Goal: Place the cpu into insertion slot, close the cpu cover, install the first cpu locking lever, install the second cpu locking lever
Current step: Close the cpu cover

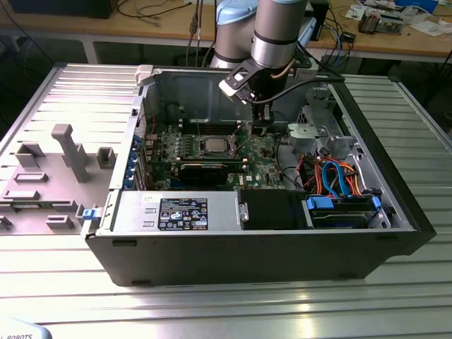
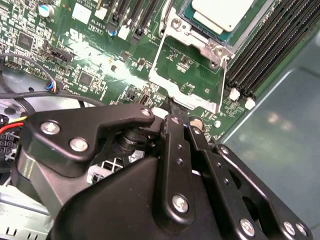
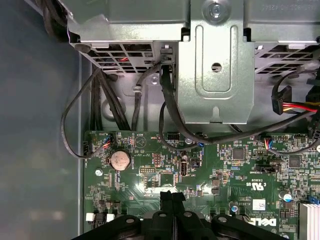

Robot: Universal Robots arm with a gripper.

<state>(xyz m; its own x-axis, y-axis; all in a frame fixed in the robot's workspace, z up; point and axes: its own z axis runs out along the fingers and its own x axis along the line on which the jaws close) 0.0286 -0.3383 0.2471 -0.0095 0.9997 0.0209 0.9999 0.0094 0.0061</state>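
Exterior view: an open computer case (image 1: 282,247) lies on its side, with the green motherboard (image 1: 173,148) at its bottom. The cpu (image 1: 215,145) lies flat in the insertion slot (image 1: 203,146), its dull silver-grey top facing up. It is slightly oblong, its longer sides running left to right, and its edges run parallel to the rim of the slot. A long black expansion card (image 1: 205,169) lies just beside the slot, on the side toward the camera. The gripper (image 1: 260,128) hangs down inside the case, near the slot on the exterior view's right.

Second wrist view: the cpu (image 2: 220,12) shows a pale, smooth metal top and sits inside the silver rim of the slot. The cpu cover (image 2: 182,95) is not down on the chip — it is lifted and leans away from the slot, and the green board is visible through its large window. The gripper (image 2: 173,106) has its black fingers pressed together and holds nothing. Its tip is just beside the free edge of the cover; I cannot tell if they touch. Black memory slots (image 2: 270,50) run along the far side of the slot.

First wrist view: the gripper (image 3: 172,196) is closed, with only a thin line between the fingers, above the motherboard. A round battery (image 3: 120,160) is near, and a silver bracket (image 3: 215,65) with black cables (image 3: 170,120) stands beyond.
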